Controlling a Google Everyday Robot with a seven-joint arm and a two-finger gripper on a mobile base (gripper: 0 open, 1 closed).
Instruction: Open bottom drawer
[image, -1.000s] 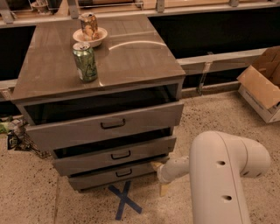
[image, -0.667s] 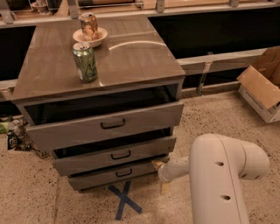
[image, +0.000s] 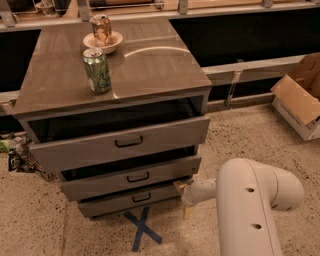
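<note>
Sitting low at the cabinet (image: 150, 65) right front corner: gripper (image: 183, 199), jaws spread, gripping nothing; upper tip probably touching the drawer's right end. Bottom drawer (image: 112, 204) runs left from the jaws, slightly ajar, handle (image: 141, 198) well left of them. Two drawers above the jaws also ajar. Blue tape X (image: 142, 229) on floor, down-left. Can (image: 97, 70) and bowl (image: 103, 41) far up-left, on top.

End effector (image: 184, 199) part-hidden beside bottom drawer (image: 129, 199)

Pincer (image: 183, 199) by bottom drawer (image: 110, 202) rt corner; floor (image: 90, 232) free.
</note>
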